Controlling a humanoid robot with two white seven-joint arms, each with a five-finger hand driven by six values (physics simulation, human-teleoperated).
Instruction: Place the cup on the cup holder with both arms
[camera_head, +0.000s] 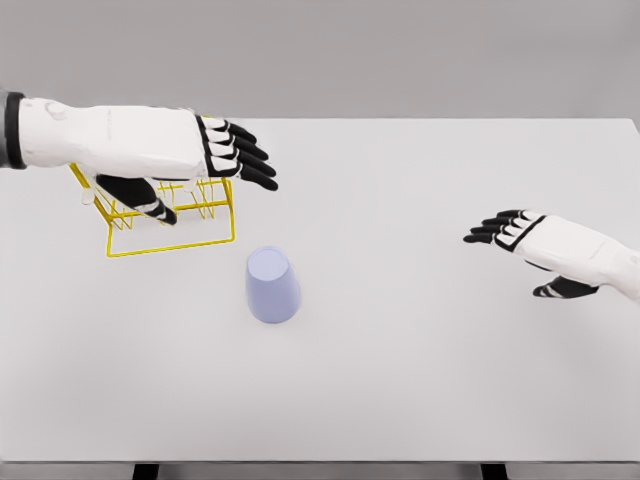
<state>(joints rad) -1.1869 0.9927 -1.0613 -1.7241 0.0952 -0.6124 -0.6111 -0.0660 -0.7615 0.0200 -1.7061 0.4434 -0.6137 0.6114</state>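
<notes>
Two white hands with black fingers hover over a white table (420, 400). No writing shows anywhere. One pale lavender plastic cup (272, 286) stands mouth-down just in front of a yellow wire cup holder (200, 228). Left hand (200, 148), fingers spread and empty, hangs over the rack, partly hiding it. Right hand (545, 245), fingers extended and empty, floats well apart.

The cup (272, 286) is a pale lavender-blue, plain and unpatterned, a shade lighter on its flat upturned end, and the cup holder (172, 215) is a bright yellow wire frame. Both the left hand (215, 150) and the right hand (520, 232) have white backs with black fingers (white segments band the knuckles), and their forearms are white. The table (420, 380) is plain off-white against a flat grey backdrop.
</notes>
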